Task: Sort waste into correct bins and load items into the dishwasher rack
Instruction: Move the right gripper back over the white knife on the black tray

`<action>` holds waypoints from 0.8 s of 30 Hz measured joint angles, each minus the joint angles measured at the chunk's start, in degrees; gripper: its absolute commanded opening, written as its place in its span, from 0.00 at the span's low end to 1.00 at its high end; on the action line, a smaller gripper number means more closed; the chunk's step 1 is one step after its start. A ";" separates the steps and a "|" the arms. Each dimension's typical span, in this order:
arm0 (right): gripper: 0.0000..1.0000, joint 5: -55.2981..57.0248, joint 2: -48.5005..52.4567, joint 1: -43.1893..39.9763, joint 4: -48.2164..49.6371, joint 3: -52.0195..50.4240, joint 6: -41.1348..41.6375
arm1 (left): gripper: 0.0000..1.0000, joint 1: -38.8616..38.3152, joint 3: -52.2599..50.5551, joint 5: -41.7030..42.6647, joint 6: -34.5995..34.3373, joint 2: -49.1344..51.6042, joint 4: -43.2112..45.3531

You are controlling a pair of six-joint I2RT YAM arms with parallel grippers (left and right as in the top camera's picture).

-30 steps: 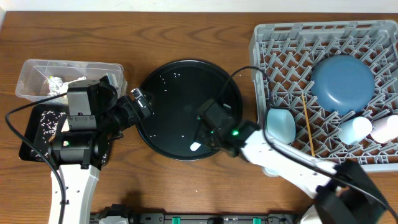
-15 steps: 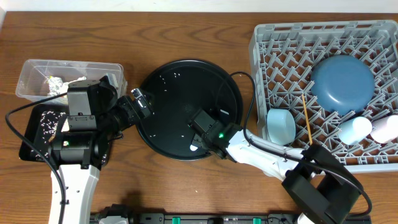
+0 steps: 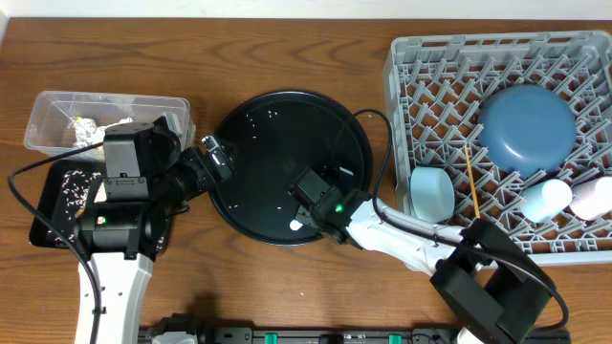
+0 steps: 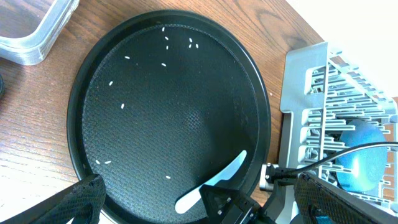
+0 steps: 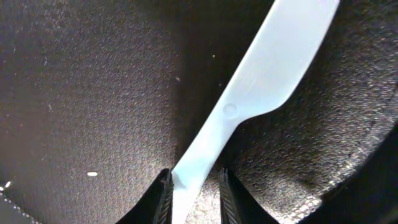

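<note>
Loading nearly done; white plastic knife (image 5: pixel 249 106) outstanding, handle between barely parted right fingers (image 5: pixel 163 202), grip unclear; left fingers (image 4: pixel 348 202) gape empty.

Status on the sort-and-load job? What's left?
Done: plate, bowl, chopstick, pale blue cup and pink cup are in the rack; crumpled waste is in the clear tub, rice in the black rectangular tray. In hand: the right gripper has its fingers either side of the white knife on the round tray; grip unclear. Remaining: knife into the rack, loose grains off the round tray.
</note>
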 measured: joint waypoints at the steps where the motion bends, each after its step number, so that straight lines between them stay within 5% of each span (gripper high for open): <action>1: 0.24 0.39 0.00 0.00 -0.28 0.00 0.31 | 0.98 0.00 0.00 0.00 0.00 0.00 0.00; 10: 0.30 3.72 0.11 0.02 -0.61 0.00 5.18 | 0.98 0.00 0.00 0.00 0.00 0.00 0.00; 24: 0.19 7.13 0.42 0.02 -0.37 0.00 8.41 | 0.98 0.00 0.00 0.00 0.00 0.00 0.00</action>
